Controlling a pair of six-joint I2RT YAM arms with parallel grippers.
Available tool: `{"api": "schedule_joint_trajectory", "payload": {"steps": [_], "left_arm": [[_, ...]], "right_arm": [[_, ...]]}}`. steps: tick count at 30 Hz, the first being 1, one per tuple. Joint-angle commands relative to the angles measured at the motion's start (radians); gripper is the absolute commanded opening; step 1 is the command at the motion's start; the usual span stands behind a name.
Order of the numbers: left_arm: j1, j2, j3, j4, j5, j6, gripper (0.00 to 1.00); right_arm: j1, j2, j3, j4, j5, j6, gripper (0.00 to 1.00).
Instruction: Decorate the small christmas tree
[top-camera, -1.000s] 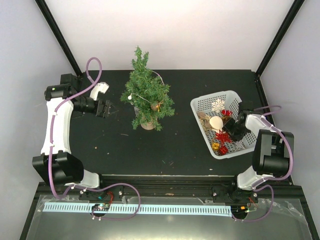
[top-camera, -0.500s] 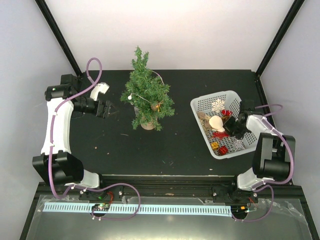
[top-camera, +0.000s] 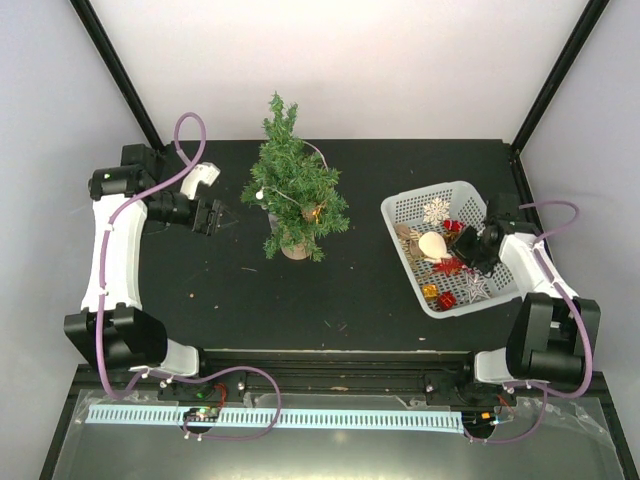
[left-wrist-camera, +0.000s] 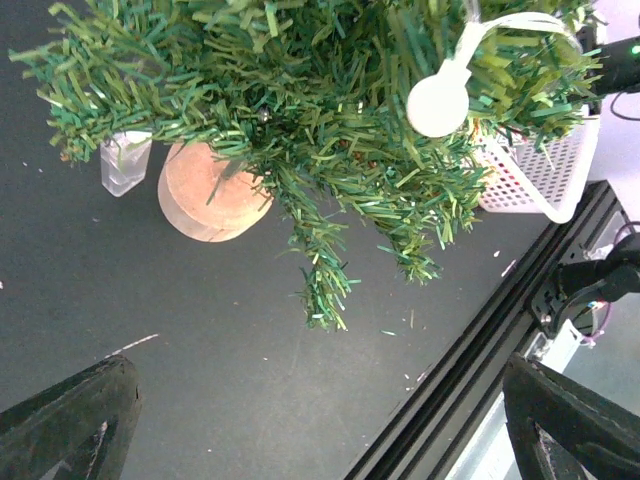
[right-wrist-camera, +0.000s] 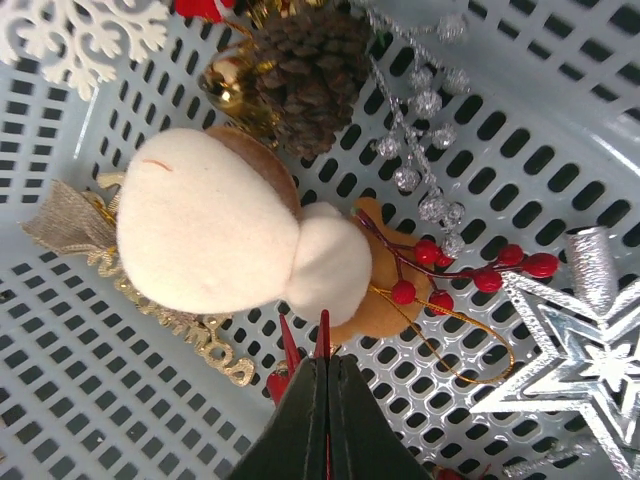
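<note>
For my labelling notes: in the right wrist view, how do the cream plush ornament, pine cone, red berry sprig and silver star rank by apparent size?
1. cream plush ornament
2. pine cone
3. red berry sprig
silver star: cut off by the picture's edge, so not ranked.

Bare table (top-camera: 360, 270) lies open between small christmas tree (top-camera: 292, 190) and basket (top-camera: 425, 193).
</note>
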Motion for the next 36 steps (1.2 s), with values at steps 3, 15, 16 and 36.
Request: {"api": "schedule_joint_trajectory", "payload": {"steps": [3, 15, 16, 36], "left_arm": [[-0.032, -0.018, 0.083, -0.022, -0.105, 0.056, 0.99], [-0.186, -0.095, 0.247, -0.066, -0.289, 0.217, 0.99], [-0.198, -0.094, 0.27, -0.084, -0.278, 0.227, 0.99], [-0.42, -0.026, 0.362, -0.129, 0.127, 0.12, 0.9]], "right_arm": [[0.004, -0.044, 0.073, -0.079, 0.102, -0.046, 0.01], [0.108, -0.145, 0.246, -0.214, 0.253, -0.115, 0.01], [0.116, -0.159, 0.256, -0.214, 0.237, -0.124, 0.01], [0.906, -0.175, 0.779, -0.19, -0.129, -0.294, 0.01]]}}
